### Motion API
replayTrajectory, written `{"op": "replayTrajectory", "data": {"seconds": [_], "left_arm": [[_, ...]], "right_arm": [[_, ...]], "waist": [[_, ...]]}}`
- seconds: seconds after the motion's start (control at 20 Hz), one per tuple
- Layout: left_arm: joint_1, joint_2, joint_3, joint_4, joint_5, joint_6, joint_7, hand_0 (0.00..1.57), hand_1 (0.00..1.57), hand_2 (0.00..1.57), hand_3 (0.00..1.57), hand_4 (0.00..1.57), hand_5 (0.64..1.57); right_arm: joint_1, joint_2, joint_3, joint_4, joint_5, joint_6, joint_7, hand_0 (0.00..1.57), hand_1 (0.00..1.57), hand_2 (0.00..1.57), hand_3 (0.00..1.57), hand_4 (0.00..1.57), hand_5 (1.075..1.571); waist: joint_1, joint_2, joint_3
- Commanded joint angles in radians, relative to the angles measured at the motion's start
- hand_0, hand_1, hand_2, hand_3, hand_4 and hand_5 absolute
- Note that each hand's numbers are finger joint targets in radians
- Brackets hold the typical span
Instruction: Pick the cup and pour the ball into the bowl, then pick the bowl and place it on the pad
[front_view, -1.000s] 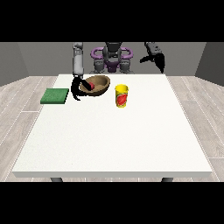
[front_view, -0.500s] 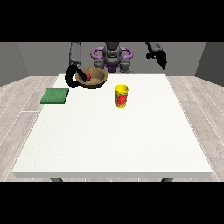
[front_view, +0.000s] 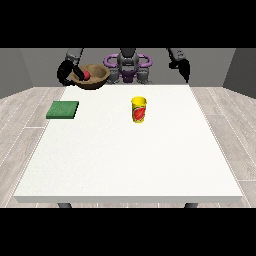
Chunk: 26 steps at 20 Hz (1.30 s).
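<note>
A brown wooden bowl (front_view: 95, 77) hangs in the air above the table's back left part, with a red ball (front_view: 86, 75) inside it. The hand at the view's left (front_view: 66, 74) is curled round the bowl's left rim. A yellow cup (front_view: 140, 109) with a red mark stands upright on the table, right of middle. A green pad (front_view: 63, 109) lies flat near the table's left edge, below and in front of the lifted bowl. The hand at the view's right (front_view: 183, 68) hangs raised over the table's back right corner, holding nothing.
The white table (front_view: 130, 160) stretches wide towards the camera. The robot's purple and grey torso (front_view: 128, 65) stands behind the back edge.
The hand at the view's left has lifted the bowl with the ball off the table, up and a little to the left. The cup and the pad have stayed put.
</note>
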Motion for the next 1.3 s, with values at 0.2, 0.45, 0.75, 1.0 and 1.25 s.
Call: {"op": "replayTrajectory", "data": {"seconds": [0.2,0.45,0.75,1.0,1.25], "left_arm": [[-0.035,0.053,0.036,-0.059,0.046,-0.065,-0.017,0.00,0.00,0.00,0.00,1.22,1.481],[-0.095,0.265,0.231,-0.042,0.210,-0.218,-0.035,0.00,0.00,0.00,0.00,1.32,1.562],[-0.099,0.413,0.370,0.070,0.304,-0.345,-0.135,0.00,0.00,0.00,0.00,1.27,1.571],[-0.071,0.505,0.415,0.177,0.327,-0.444,-0.169,0.00,0.00,0.00,0.00,1.19,1.557],[-0.116,0.511,0.427,0.137,0.357,-0.456,-0.198,0.00,0.00,0.00,0.00,1.19,1.558]], "right_arm": [[0.017,-0.197,-0.133,0.021,-0.070,0.136,-0.107,1.57,1.57,1.57,0.47,0.83,1.570],[0.048,-0.264,-0.210,0.063,-0.112,0.149,-0.230,1.57,1.57,1.57,0.00,0.88,1.571],[0.045,-0.262,-0.272,0.077,-0.143,0.108,-0.372,1.57,1.57,1.57,0.00,0.80,1.566],[0.033,-0.305,-0.286,0.096,-0.165,0.169,-0.335,1.57,1.57,1.57,0.00,0.75,1.566],[-0.017,-0.402,-0.369,0.190,-0.167,0.081,-0.354,1.22,1.22,1.41,1.30,0.00,1.553]], "waist": [[0.043,0.119,0.0012],[0.089,0.212,0.0012],[0.104,0.331,0.0010],[0.086,0.309,0.0008],[0.118,0.433,0.0016]]}}
